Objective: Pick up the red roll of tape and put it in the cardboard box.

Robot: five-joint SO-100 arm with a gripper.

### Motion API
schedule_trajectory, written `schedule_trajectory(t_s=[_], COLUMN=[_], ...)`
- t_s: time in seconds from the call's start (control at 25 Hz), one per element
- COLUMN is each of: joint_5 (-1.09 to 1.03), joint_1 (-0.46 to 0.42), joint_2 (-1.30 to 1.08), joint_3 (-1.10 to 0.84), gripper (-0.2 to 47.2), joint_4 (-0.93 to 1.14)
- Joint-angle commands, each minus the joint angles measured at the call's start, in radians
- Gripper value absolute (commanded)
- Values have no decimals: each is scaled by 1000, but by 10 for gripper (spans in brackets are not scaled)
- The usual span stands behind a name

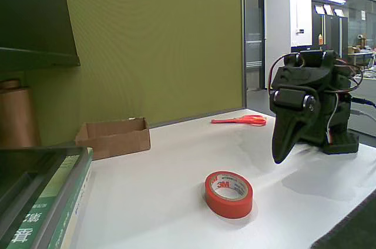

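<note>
- Far left on my fixed cam: a brown cylinder at the table's left edge, with books stacked at the near-left corner.
- Next, the cardboard box sits by the far-left edge against the green wall, flaps up.
- The red roll of tape lies flat near the table's front edge, 3M core showing, nothing touching it.
- Orange scissors lie along the far edge.
- At the right edge, my gripper hangs folded, tip down, well apart from the tape; jaws look pressed together.
</note>
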Motion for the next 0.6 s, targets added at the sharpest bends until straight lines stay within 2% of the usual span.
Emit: schedule_trajectory(t_s=[0.0, 0.56], joint_5=[-2, 11], joint_1=[-5, -5], joint_2=[83, 83], joint_3=[32, 35], gripper=[-1, -1], joint_4=[15, 2])
